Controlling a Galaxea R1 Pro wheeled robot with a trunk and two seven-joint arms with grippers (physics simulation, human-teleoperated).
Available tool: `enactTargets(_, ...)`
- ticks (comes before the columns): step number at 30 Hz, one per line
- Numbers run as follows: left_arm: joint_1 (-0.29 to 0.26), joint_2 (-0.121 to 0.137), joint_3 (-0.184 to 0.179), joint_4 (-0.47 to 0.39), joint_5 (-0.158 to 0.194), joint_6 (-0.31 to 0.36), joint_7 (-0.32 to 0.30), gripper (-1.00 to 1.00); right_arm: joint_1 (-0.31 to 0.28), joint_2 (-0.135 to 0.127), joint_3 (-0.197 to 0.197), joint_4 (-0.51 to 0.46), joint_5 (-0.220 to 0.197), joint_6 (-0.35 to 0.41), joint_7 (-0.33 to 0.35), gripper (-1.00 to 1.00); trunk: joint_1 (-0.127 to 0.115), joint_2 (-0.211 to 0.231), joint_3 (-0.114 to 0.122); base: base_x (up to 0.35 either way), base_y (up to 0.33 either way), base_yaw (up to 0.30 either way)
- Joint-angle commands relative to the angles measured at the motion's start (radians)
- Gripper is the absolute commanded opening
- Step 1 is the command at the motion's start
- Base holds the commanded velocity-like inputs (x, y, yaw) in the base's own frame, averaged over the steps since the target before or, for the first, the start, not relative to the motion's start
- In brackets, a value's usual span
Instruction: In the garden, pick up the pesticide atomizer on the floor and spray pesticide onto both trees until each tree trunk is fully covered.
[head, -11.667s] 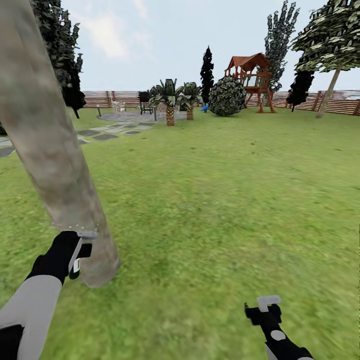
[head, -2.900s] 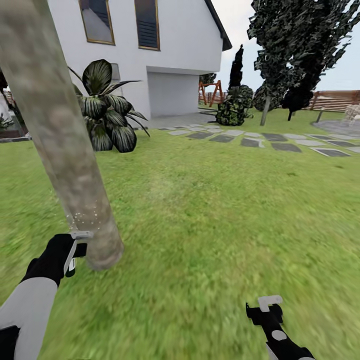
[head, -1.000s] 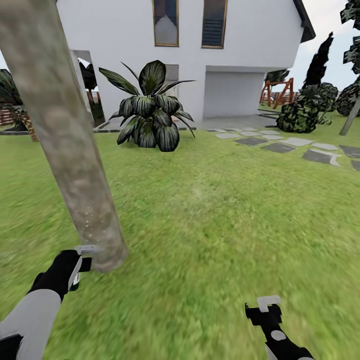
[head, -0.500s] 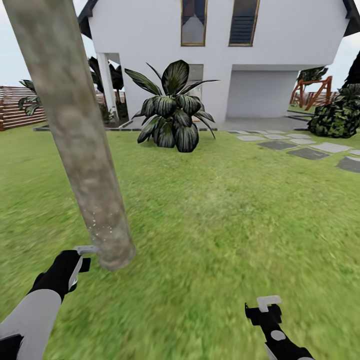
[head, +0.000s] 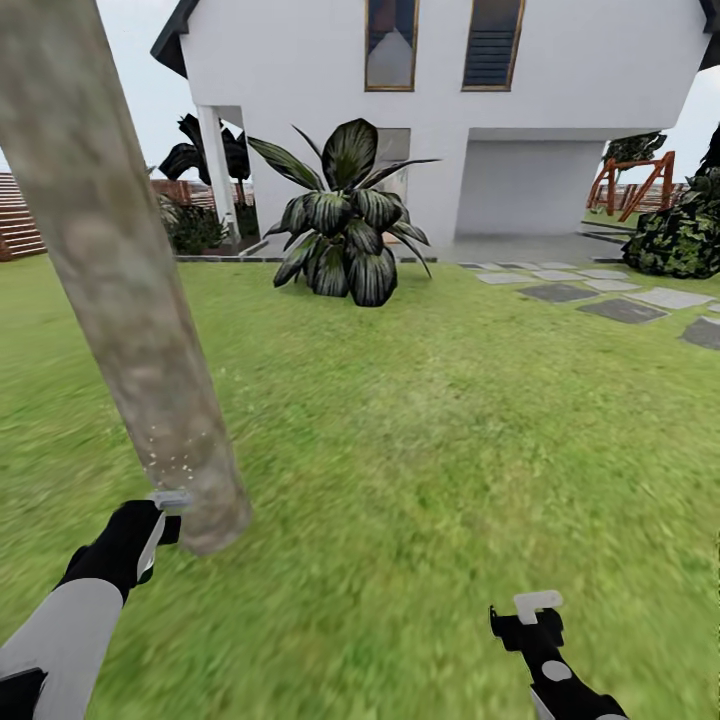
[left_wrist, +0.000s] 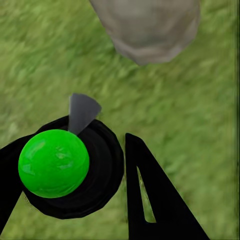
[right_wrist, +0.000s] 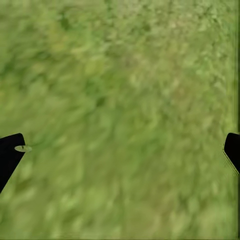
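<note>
The pesticide atomizer has a bright green round top, a black body and a grey nozzle. My left gripper is shut on it, low at the left of the head view, with the nozzle almost touching a tree trunk. That trunk is a thick, pale grey-tan column leaning up to the top left, with fine white specks just above the nozzle. In the left wrist view the trunk's base stands in the grass beyond the atomizer. My right gripper hangs open over bare lawn, its black fingertips spread wide.
Green lawn spreads ahead. A broad-leaved dark plant stands before a white house. Grey stepping stones run off to the right, beside a dark bush and a red play frame. A slatted fence shows at far left.
The whole picture has swung from open lawn and playground to the house, so the camera has moved around the trunk. Both grippers keep their places in view, and the specks on the trunk persist.
</note>
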Motion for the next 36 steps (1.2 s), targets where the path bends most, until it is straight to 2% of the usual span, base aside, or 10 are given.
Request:
enactTargets(1,-0.001,-0.001,0.002,-0.001,-0.005,0.005,0.000,-1.00,-0.001,0.000,-0.007,0.002,0.011,-0.004,-0.003,1.00,0.000,0.000,-0.001,0.144,-0.245,0.000)
enactTargets(8,-0.001,-0.001,0.002,-0.001,-0.005,0.005,0.000,-1.00,-0.001,0.001,-0.007,0.002,0.011,-0.004,-0.003,1.00,0.000,0.000,-0.001,0.120,-0.257,0.119)
enactTargets(31,-0.001,-0.001,0.002,-0.001,-0.006,0.005,0.000,-1.00,-0.001,0.002,-0.007,0.002,0.011,-0.004,-0.003,1.00,0.000,0.000,-0.001,0.088,-0.266,0.268)
enactTargets(36,-0.001,-0.001,0.002,-0.001,-0.005,0.005,0.000,-1.00,-0.001,0.002,-0.007,0.002,0.011,-0.004,-0.003,1.00,0.000,0.000,-0.001,0.083,-0.269,0.036)
